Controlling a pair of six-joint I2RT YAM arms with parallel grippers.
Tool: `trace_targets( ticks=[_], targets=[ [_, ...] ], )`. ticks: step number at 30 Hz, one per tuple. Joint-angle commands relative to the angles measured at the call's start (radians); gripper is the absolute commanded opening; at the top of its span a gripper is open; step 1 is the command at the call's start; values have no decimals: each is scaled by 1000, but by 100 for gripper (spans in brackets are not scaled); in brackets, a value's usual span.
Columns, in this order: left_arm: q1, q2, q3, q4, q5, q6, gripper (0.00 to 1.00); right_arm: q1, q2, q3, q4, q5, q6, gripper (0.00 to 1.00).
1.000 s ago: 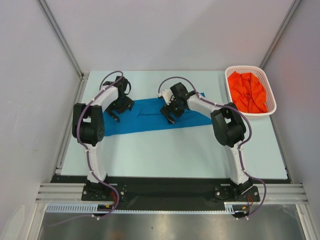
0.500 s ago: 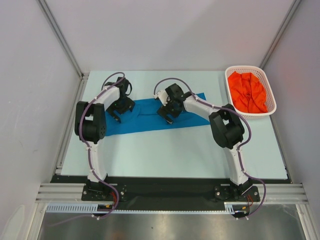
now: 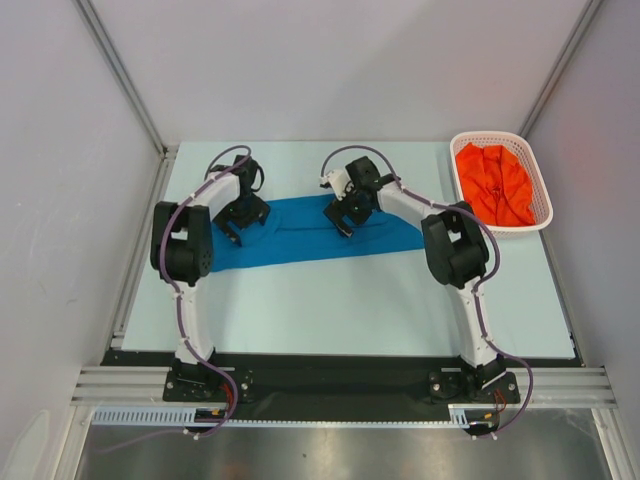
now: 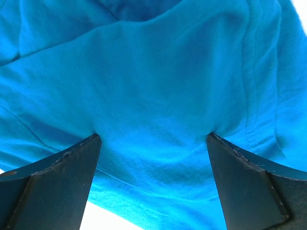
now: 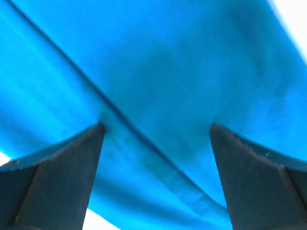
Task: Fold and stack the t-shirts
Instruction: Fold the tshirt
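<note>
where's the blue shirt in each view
Top external: blue shirt lies across mid-table, under the left gripper and right gripper.
Left wrist: fills the frame behind the open left gripper.
Right wrist: fills nearly the whole frame, with a diagonal fold across it.
Shared landmark: pale table showing past the shirt's edge.

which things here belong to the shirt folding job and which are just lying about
Job: blue cloth t-shirt spread on the pale table; orange-red cloth t-shirt bunched in the white plastic lattice basket.
Lying about: the basket; the table.
</note>
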Motion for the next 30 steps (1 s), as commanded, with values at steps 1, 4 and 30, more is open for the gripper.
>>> trace_targets(
  ticks=[1, 4, 30],
  targets=[
    [5, 17, 21, 38, -10, 51, 97, -9, 19, -23, 3, -52, 6, 98],
    [5, 31, 33, 49, -18, 91, 97, -10, 19, -59, -11, -37, 34, 97],
    [-38, 422, 681, 114, 596, 744, 81, 361, -244, -508, 35, 121, 992, 93]
  ],
)
